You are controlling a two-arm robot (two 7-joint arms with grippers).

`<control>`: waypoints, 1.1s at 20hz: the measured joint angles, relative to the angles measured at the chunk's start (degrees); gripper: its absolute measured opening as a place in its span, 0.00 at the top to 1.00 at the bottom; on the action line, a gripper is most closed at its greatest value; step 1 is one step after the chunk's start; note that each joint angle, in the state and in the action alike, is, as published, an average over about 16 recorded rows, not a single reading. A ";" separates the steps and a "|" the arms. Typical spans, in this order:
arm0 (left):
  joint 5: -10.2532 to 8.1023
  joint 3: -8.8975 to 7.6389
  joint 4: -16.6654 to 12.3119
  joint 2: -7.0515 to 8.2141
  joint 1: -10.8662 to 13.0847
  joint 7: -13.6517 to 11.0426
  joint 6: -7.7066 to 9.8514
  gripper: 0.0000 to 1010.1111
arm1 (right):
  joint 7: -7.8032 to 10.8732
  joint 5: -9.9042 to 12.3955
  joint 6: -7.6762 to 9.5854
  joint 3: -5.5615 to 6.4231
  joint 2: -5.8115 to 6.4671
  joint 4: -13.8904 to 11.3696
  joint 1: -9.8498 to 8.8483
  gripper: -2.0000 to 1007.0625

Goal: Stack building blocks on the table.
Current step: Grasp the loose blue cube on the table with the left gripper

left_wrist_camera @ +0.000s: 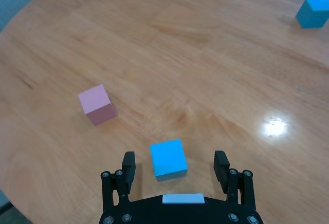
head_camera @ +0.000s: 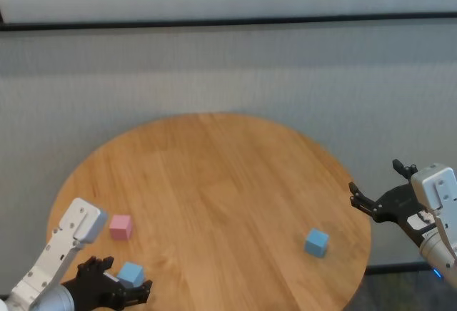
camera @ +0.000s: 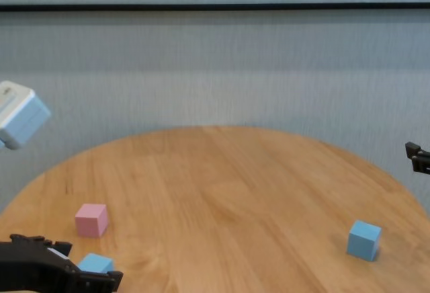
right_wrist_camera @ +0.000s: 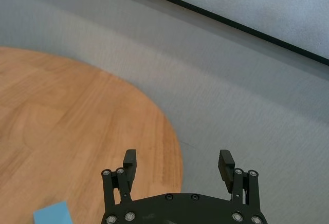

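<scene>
My left gripper hangs low over the near left of the table, open. A light blue block rests on the wood between its fingertips, with a gap on each side. The same block shows between the black fingers in the head view and in the chest view. The pink block sits a little farther in, also seen from the wrist. A second light blue block stands alone at the near right. My right gripper hovers open and empty off the table's right edge.
A grey partition stands behind the round table, with a dark line across it. The right wrist view shows the table's curved edge below the right gripper and a corner of the right blue block.
</scene>
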 joint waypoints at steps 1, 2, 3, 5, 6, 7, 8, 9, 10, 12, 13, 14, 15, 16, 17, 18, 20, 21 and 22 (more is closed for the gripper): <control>0.24 0.07 0.15 -0.17 -0.20 0.00 0.26 0.01 | 0.00 0.00 0.00 0.00 0.00 0.00 0.00 0.00; 0.46 0.12 0.31 -0.35 -0.38 -0.01 0.52 0.01 | 0.00 0.00 0.00 0.00 0.00 0.00 0.00 0.00; 0.62 0.12 0.45 -0.53 -0.53 -0.01 0.79 0.01 | 0.00 0.00 0.00 0.00 0.00 0.00 0.00 0.00; 0.85 0.07 0.76 -0.92 -0.81 -0.01 1.33 0.01 | 0.00 0.00 0.00 0.00 0.00 0.00 0.00 0.00; 0.95 0.02 0.93 -1.13 -0.95 -0.01 1.62 0.01 | 0.00 0.00 0.00 0.00 0.00 0.00 0.00 0.00; 1.01 -0.05 1.09 -1.35 -1.08 0.00 1.91 0.01 | 0.00 0.00 0.00 0.00 0.00 0.00 0.00 0.00; 1.07 -0.14 1.26 -1.56 -1.20 0.00 2.18 0.01 | 0.00 0.00 0.00 0.00 0.00 0.00 0.00 0.00; 1.12 -0.23 1.45 -1.78 -1.32 -0.02 2.40 0.01 | 0.00 0.00 0.00 0.00 0.00 0.00 0.00 0.00; 1.18 -0.31 1.63 -1.98 -1.44 -0.06 2.57 0.01 | 0.00 0.00 0.00 0.00 0.00 0.00 0.00 0.00; 1.35 -0.43 2.04 -2.37 -1.72 -0.20 2.84 0.01 | 0.00 0.00 0.00 0.00 0.00 0.00 0.00 0.00; 1.46 -0.46 2.27 -2.56 -1.88 -0.30 2.96 0.01 | 0.00 0.00 0.00 0.00 0.00 0.00 0.00 0.00; 1.59 -0.48 2.50 -2.73 -2.04 -0.40 3.07 0.01 | 0.00 0.00 0.00 0.00 0.00 0.00 0.00 0.00; 1.71 -0.50 2.73 -2.91 -2.22 -0.49 3.20 0.01 | 0.00 0.00 0.00 0.00 0.00 0.00 0.00 0.00; 1.84 -0.52 2.95 -3.09 -2.39 -0.58 3.34 0.01 | 0.00 0.00 0.00 0.00 0.00 0.00 0.00 0.00; 1.96 -0.53 3.16 -3.26 -2.56 -0.67 3.50 0.01 | 0.00 0.00 0.00 0.00 0.00 0.00 0.00 0.00; 2.10 -0.53 3.37 -3.41 -2.73 -0.82 3.67 0.01 | 0.00 0.00 0.00 0.00 0.00 0.00 0.00 0.00; 2.43 -0.47 3.79 -3.68 -3.12 -1.15 4.02 0.01 | 0.00 0.00 0.00 0.00 0.00 0.00 0.00 0.00; 2.60 -0.42 3.99 -3.78 -3.32 -1.33 4.20 0.01 | 0.00 0.00 0.00 0.00 0.00 0.00 0.00 0.00; 2.76 -0.36 4.17 -3.86 -3.50 -1.50 4.37 0.01 | 0.00 0.00 0.00 0.00 0.00 0.00 0.00 0.00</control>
